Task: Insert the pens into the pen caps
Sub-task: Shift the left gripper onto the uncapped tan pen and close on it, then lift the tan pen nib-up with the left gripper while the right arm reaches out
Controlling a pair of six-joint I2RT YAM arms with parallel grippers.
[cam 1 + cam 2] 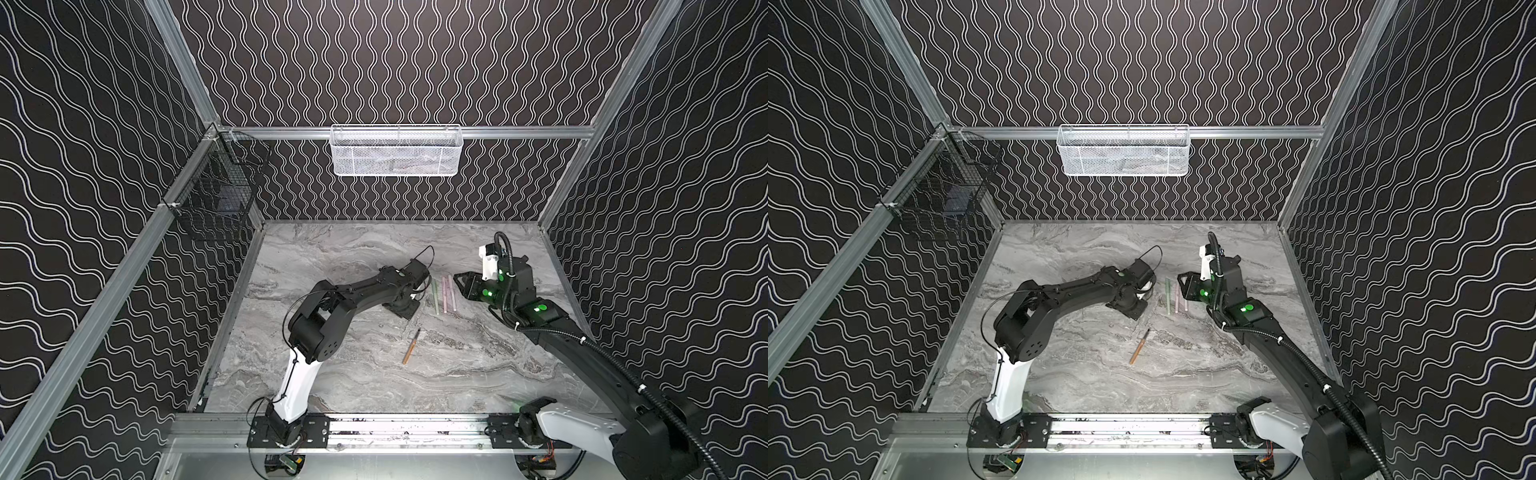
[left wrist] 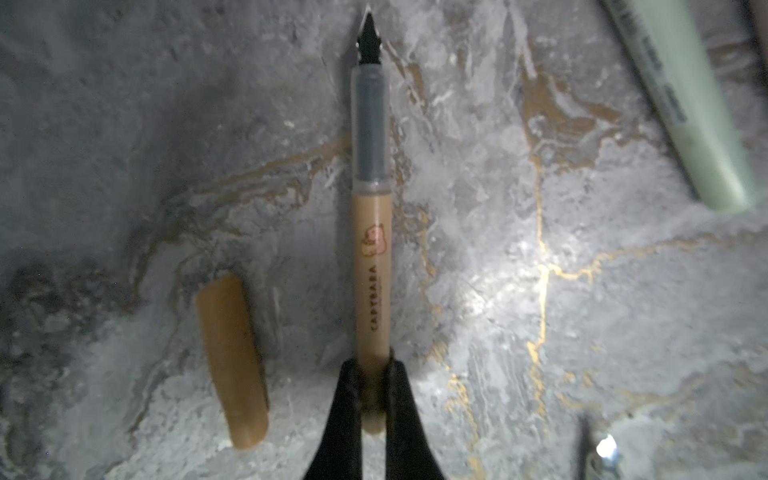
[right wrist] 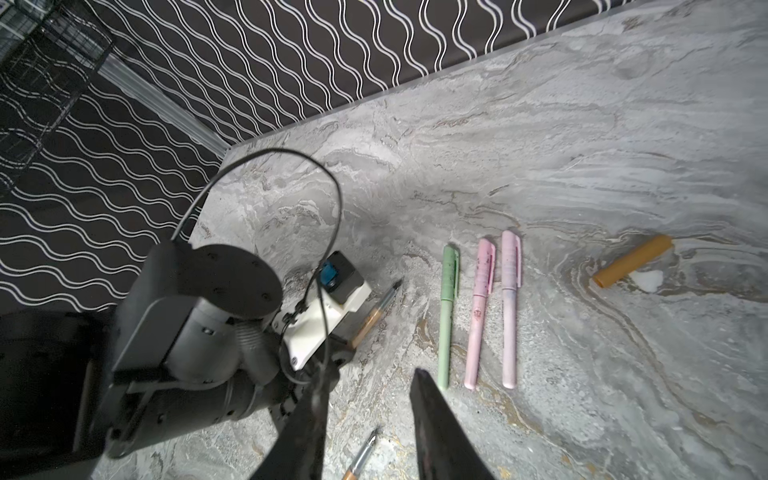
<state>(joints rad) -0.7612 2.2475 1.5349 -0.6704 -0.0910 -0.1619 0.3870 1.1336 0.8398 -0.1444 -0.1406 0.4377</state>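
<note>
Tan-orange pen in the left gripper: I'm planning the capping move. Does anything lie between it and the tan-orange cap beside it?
Nothing visible. In the left wrist view bare marble tabletop separates the tan-orange pen, clamped in the left gripper, from the short tan-orange cap; the pale green pen lies on its other side.

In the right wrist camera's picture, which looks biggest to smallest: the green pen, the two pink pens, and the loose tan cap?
Largest: middle pink pen and outer pink pen, too alike to rank.
Then: green pen, looking slightly shorter.
Smallest: tan cap.
</note>
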